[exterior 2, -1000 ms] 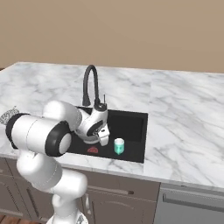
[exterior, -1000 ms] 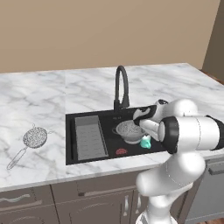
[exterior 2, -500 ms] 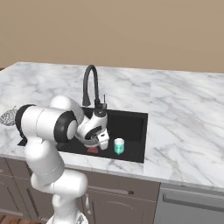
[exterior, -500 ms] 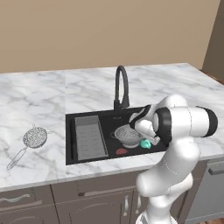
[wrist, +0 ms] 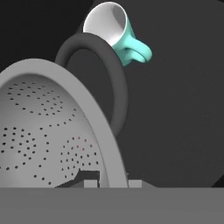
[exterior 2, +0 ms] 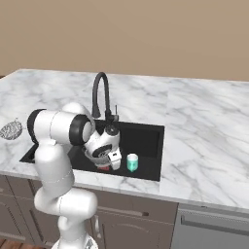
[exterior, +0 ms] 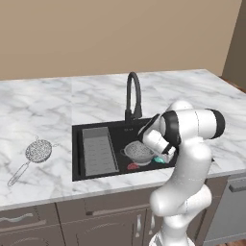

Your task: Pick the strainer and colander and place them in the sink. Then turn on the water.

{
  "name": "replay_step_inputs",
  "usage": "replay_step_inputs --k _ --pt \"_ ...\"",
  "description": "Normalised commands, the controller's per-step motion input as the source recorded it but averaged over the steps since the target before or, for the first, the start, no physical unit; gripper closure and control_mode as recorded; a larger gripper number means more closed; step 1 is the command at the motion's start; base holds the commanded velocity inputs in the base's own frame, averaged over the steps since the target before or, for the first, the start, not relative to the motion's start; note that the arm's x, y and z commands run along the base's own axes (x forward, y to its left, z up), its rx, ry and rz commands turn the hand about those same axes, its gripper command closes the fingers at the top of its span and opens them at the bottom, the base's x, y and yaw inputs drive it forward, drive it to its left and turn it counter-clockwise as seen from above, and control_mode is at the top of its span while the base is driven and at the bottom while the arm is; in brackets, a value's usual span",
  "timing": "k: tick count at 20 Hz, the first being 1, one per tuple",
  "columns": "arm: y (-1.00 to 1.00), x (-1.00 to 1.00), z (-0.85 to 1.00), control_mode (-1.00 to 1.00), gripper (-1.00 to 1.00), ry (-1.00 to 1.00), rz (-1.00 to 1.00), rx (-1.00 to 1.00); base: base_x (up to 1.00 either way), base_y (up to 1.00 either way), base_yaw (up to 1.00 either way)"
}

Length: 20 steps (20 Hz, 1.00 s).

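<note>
While the gripper (wrist: 109, 183) clamps the colander (exterior: 141, 152) rim inside the sink (exterior: 96, 129), a teal mug (exterior 2: 132, 162) stands beside it.

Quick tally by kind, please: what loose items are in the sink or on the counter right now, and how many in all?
Grey metal perforated colander, in the black sink, gripped at its rim by the claw: 1
Round silver mesh strainer on the marble counter: 1
Teal cup in the sink: 1
Small red item in the sink, kind unclear: 1
Total: 4
</note>
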Motion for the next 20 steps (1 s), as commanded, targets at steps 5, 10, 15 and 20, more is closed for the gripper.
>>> replay_step_inputs --k 5,10,15,20 --pt "0.03 0.24 -0.24 -1.00 1.00 0.00 0.00 0.00 0.00 0.00 0.00" --pt "0.01 0.24 -0.24 -1.00 1.00 0.00 0.00 0.00 0.00 0.00 0.00" --pt "0.01 0.27 -0.20 -1.00 1.00 0.00 0.00 0.00 0.00 0.00 0.00" --pt "0.02 0.26 -0.21 -1.00 1.00 0.00 0.00 0.00 0.00 0.00 0.00"
